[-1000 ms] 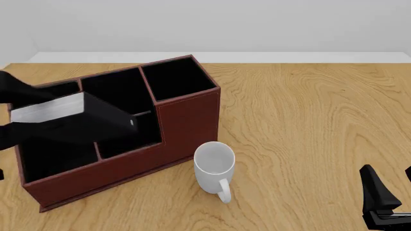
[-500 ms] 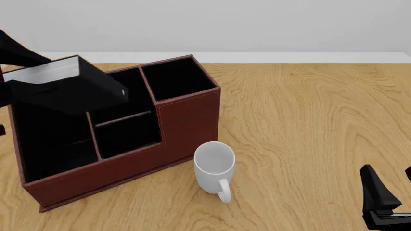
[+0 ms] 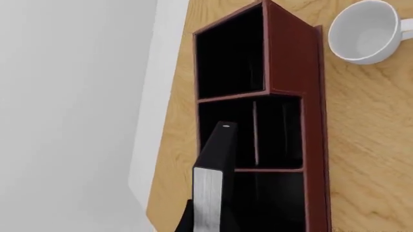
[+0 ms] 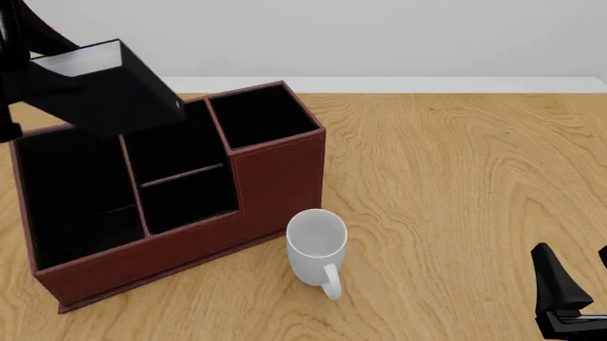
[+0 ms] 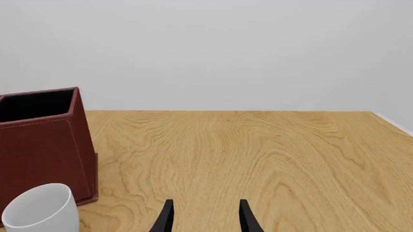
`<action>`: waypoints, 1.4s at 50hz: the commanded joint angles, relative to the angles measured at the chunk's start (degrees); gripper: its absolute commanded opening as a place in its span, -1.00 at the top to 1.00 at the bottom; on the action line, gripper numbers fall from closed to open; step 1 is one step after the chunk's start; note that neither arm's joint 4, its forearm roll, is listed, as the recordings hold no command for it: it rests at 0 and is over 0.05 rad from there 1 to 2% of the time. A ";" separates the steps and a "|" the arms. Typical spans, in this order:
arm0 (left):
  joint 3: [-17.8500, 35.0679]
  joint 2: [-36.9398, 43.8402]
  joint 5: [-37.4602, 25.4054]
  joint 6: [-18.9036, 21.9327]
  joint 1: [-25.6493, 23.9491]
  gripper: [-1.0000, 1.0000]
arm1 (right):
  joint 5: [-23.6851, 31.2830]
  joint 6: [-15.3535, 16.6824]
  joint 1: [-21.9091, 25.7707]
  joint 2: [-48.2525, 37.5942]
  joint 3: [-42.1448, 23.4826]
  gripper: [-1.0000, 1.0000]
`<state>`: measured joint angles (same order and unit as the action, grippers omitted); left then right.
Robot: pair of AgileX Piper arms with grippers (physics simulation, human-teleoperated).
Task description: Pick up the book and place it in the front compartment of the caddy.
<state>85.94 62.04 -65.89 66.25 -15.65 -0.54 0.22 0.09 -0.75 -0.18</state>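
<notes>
The book (image 4: pixel 104 89), black with white page edges, hangs tilted in the air above the caddy's far left rim, my left gripper (image 4: pixel 11 53) shut on it at the picture's left edge. In the left wrist view the book (image 3: pixel 216 169) juts from the fingers (image 3: pixel 187 221) over the middle column. The reddish-brown caddy (image 4: pixel 275 185) stands at the left of the table. Its front compartment (image 4: pixel 170 142), between the thin cross divider and the tall wall, holds nothing. My right gripper (image 4: pixel 576 273) rests open low at the near right, far from the caddy.
A white mug (image 4: pixel 317 245) stands upright just in front of the caddy's tall end cell (image 4: pixel 261 114). The big undivided cell (image 4: pixel 71 192) lies at the caddy's left end. Bare wooden table (image 4: pixel 455 177) stretches to the right.
The left gripper has lifted the book from low over the caddy's left cells up and back, so it now hangs well above the rim. The right arm has not moved.
</notes>
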 commanded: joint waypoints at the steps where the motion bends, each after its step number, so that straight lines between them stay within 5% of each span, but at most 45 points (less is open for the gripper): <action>1: 5.06 3.96 -1.38 0.95 2.09 1.00 | 0.00 -0.01 -0.01 0.00 0.00 -1.00; 25: 10.71 10.72 -4.00 -3.65 -1.23 1.00 | 0.00 0.00 -0.01 -0.02 0.00 -1.00; 70: 8.81 12.08 -4.01 -6.75 -0.88 1.00 | 0.00 0.00 -0.01 0.01 0.00 -1.00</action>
<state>94.03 73.73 -69.90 60.12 -15.29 -0.54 0.22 0.08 -0.74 -0.18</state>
